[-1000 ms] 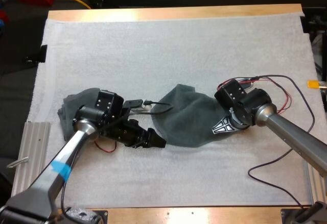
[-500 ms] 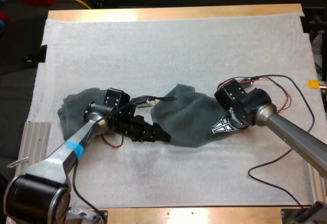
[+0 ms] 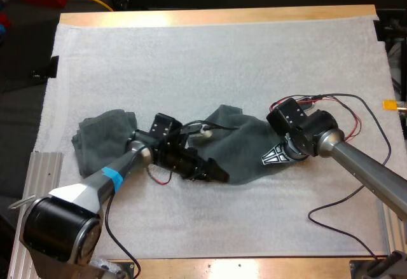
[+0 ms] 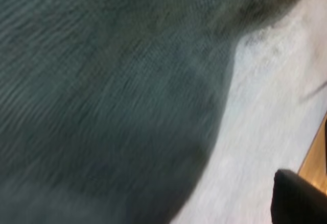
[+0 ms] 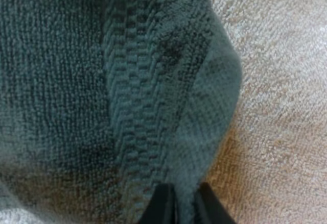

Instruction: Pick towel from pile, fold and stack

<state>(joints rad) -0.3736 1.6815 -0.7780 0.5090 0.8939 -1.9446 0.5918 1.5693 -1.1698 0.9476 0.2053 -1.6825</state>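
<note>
Towel (image 3: 245, 145) corner pinched by right pincer (image 5: 185, 202) in wrist view, left pincer (image 3: 218, 175) at towel overhead, grip unclear

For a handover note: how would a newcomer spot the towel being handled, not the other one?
Start at the white mat. Of two dark grey-green towels on it, take the middle towel, lying between the left gripper and the right gripper. Unlike the folded towel by the mat's left edge, it has an edge pinched by the right gripper.
</note>
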